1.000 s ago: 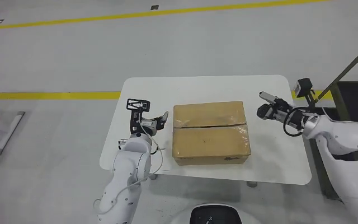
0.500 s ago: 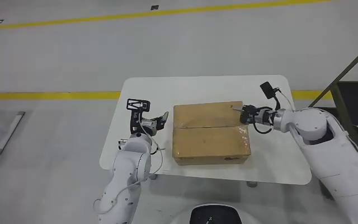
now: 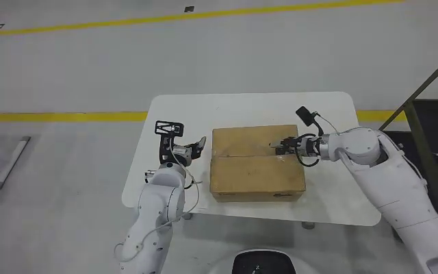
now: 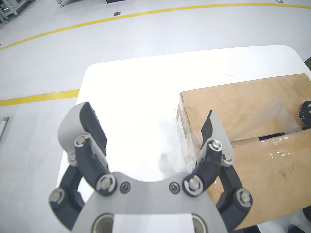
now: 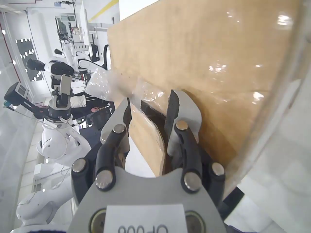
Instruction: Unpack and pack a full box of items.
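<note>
The white tabletop has rounded corners and carries 1 brown cardboard box. The box lies flat about midway across, nearer the robot's edge than the far one. Its 2 top flaps meet in a seam running from side to side, with clear tape over it. Bare white surface shows to both sides of the box and beyond it.

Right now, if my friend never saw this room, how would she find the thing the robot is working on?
Find the white table on the grey floor. In its middle lies the cardboard box. It is brown and flat-topped, with shiny clear tape on its flaps; the right gripper is at its top seam, the left gripper beside it.
</note>
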